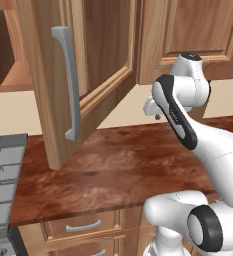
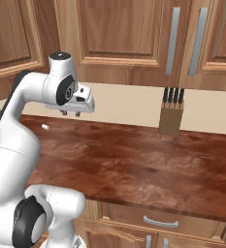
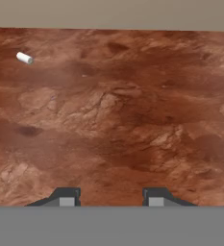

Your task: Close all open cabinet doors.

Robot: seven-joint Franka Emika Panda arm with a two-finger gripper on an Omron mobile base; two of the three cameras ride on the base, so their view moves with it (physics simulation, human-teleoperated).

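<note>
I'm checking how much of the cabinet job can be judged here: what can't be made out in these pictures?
- Open cabinet door, left base view: its top is cut by the frame edge, and it hides the cabinet interior behind.
- Doors at the far right, right base view: tops cut off.
- Small white object on the counter, hand view: too small to identify.

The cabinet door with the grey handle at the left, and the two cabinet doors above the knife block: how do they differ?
The left cabinet door stands swung open over the counter, its handle facing the robot's base. The doors above the knife block and, sit shut, flush. All are brown wood with vertical grey bar handles.
</note>
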